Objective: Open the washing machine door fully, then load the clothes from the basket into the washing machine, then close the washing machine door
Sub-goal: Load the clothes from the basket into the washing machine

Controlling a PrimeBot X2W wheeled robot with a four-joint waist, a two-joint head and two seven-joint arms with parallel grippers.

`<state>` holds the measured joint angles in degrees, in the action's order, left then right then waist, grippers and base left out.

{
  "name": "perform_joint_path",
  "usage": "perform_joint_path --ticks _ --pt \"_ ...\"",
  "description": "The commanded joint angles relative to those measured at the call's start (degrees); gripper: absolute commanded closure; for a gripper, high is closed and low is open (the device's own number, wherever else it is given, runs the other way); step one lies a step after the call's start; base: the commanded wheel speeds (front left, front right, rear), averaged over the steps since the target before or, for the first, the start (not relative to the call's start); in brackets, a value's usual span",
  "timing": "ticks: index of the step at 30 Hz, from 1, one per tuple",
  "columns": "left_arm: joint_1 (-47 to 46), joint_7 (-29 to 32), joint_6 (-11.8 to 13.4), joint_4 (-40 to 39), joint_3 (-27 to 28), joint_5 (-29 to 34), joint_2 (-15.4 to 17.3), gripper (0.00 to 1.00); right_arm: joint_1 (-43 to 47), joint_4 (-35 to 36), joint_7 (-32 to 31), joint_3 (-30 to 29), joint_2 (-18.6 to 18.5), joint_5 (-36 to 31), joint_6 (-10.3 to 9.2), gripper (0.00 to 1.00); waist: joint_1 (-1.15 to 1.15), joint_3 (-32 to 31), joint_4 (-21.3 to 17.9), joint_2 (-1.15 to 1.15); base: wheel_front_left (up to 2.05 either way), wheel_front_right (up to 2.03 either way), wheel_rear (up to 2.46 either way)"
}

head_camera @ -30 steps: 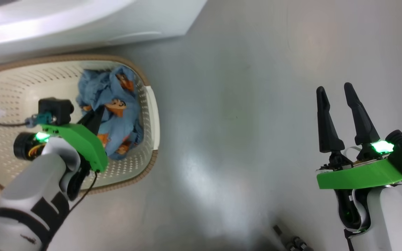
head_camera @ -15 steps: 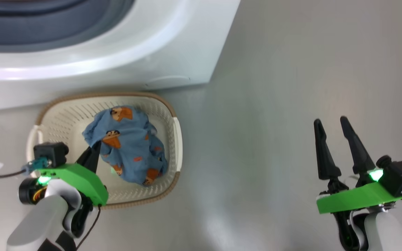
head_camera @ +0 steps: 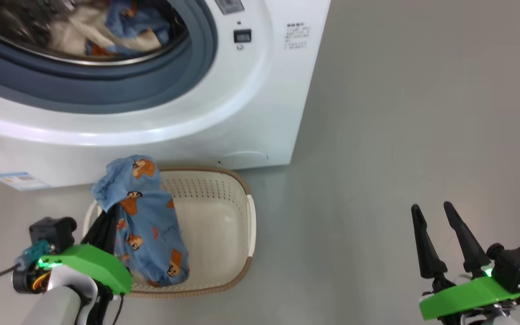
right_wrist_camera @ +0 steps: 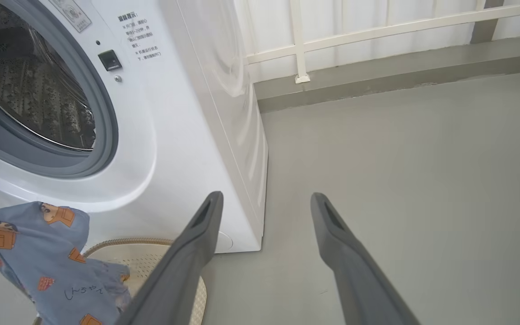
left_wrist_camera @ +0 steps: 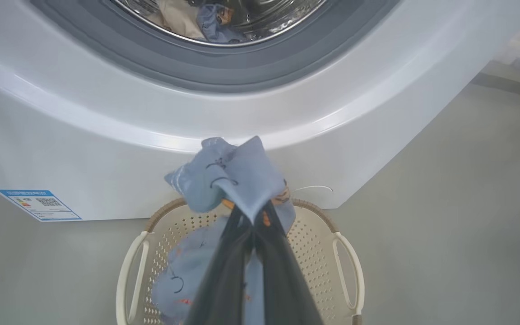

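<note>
The white washing machine (head_camera: 251,90) stands with its round mouth uncovered, a grey-blue gasket ringing the steel drum, where light blue and cream clothes (head_camera: 138,22) lie heaped. Just in front of it on the floor sits the cream perforated basket (head_camera: 248,216) with its brown woven rim. A light blue bear-print piece (head_camera: 147,225) hangs bunched above the basket's left side, its lower end drooping into it.

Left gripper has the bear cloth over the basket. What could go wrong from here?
1. The left gripper pinches only a small fold of the blue cloth; it may slip out.
2. The rest hangs low over the basket, so its tail may catch the rim or drape over the grey gasket instead of going in.
</note>
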<state>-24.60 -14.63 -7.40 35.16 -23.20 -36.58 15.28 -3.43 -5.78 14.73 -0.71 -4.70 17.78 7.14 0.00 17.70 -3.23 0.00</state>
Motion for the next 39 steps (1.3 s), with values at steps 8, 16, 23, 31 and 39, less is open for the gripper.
perform_joint_path --ticks 8,16,23,31,39 --pt "6.1 -0.4 -0.1 -10.0 8.7 5.5 1.1 1.0 3.7 1.0 0.3 0.7 -1.9 0.4 0.35 0.0 0.0 -6.9 2.4 0.0 0.0 0.0 0.0" --pt "13.2 -0.4 -0.1 -18.0 14.5 9.3 0.5 1.0 6.1 1.3 0.3 0.1 -2.4 0.6 0.35 0.0 0.0 -9.4 2.6 0.0 0.0 0.0 0.0" --pt "21.6 -0.4 -0.1 -26.5 20.6 12.5 -1.4 1.0 8.4 1.6 0.3 -0.5 -2.7 0.6 0.35 0.0 0.0 -11.3 2.4 0.0 0.0 0.0 0.0" --pt "26.0 -0.4 -0.1 -31.1 23.7 14.4 -3.7 1.0 9.2 2.2 0.3 -1.1 -2.7 0.6 0.35 0.0 0.0 -11.0 2.3 0.0 0.0 0.0 0.0" --pt "23.6 -0.4 -0.1 -32.1 23.9 13.6 -3.7 1.0 8.2 2.7 0.3 -1.1 -2.4 0.5 0.35 0.0 0.0 -8.7 1.6 0.0 0.0 0.0 0.0"
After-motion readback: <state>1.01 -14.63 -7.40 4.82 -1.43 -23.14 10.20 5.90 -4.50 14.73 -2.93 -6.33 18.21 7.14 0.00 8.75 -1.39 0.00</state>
